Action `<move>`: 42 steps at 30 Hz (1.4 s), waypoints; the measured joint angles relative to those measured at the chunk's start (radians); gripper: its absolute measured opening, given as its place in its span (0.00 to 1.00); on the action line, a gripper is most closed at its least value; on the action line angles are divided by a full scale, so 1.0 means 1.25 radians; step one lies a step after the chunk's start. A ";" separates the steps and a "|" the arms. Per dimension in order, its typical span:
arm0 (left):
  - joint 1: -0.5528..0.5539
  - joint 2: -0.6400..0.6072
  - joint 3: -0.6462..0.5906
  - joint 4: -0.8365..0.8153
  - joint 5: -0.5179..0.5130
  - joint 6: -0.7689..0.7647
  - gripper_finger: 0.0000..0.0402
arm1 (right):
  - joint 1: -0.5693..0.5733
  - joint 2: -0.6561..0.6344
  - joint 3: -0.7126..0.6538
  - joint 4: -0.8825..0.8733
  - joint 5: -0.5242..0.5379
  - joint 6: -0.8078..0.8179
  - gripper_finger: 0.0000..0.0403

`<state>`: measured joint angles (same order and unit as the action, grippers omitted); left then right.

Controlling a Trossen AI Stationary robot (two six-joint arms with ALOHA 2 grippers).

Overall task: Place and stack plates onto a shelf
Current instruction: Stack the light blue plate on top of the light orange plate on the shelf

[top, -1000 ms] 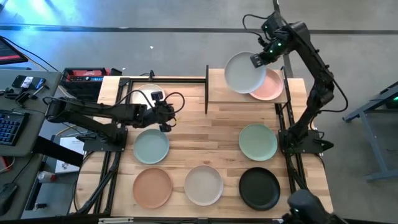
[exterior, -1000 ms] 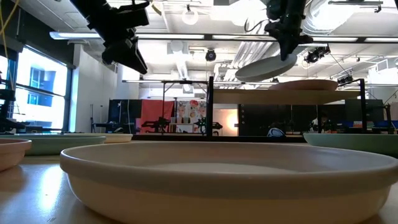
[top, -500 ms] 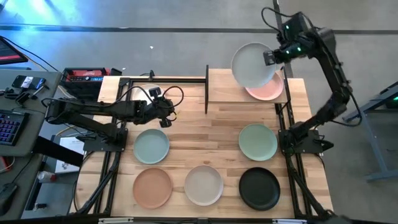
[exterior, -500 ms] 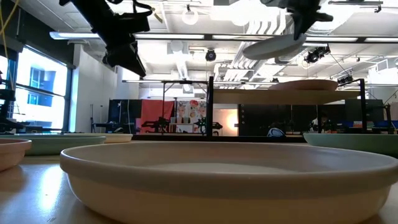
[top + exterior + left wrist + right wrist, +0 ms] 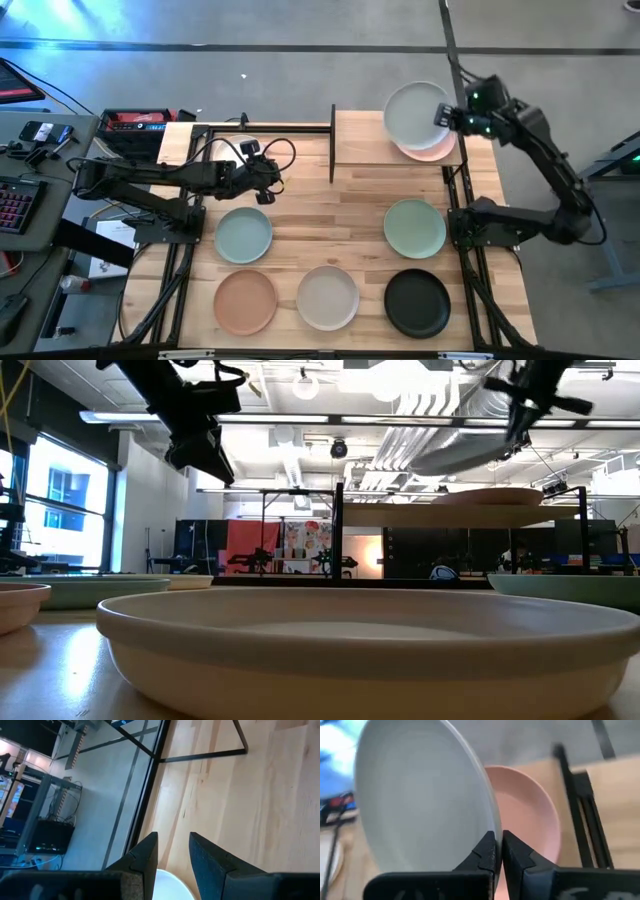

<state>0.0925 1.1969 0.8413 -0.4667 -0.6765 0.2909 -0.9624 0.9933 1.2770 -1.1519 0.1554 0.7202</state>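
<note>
My right gripper [image 5: 444, 115] [image 5: 499, 851] is shut on the pale grey plate [image 5: 413, 112] [image 5: 462, 457] and holds it in the air over the pink plate [image 5: 437, 150] [image 5: 527, 805]. The pink plate lies flat on the right end of the shelf [image 5: 370, 142] [image 5: 440, 515]. My left gripper [image 5: 267, 187] [image 5: 173, 855] hovers slightly open above the table's left half, holding nothing. The edge of the white plate [image 5: 172, 887] shows just below its fingers. The blue-green [image 5: 243, 235], mint green [image 5: 415, 227], peach [image 5: 245, 302], beige [image 5: 327, 297] and black [image 5: 417, 302] plates rest flat on the table. My right gripper pinches the pale grey plate's rim [image 5: 491, 822] at the plate's right side between its two fingers, one on the upper face and one on the underside. The fingers come from the table's right. The plate is lifted clear and tilted, above the pink plate.
The shelf's thin black posts [image 5: 332, 140] [image 5: 570, 785] stand at its left end and right side. The shelf's left half [image 5: 360, 145] is bare wood. A keyboard and devices [image 5: 20, 190] lie beyond the table's left edge.
My right gripper has carried the pale grey plate toward the table's right, from over the middle of the shelf to over the pink plate, staying shut on its rim. My left gripper shifted slightly at first and has since kept still.
</note>
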 joint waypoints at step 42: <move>0.000 0.000 0.000 0.000 0.033 -0.001 0.25 | 0.000 -0.096 -0.197 0.062 0.040 0.129 0.30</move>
<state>0.0925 1.1965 0.8413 -0.4668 -0.6353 0.2901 -0.9623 0.8727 1.0313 -1.0748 0.2055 0.8814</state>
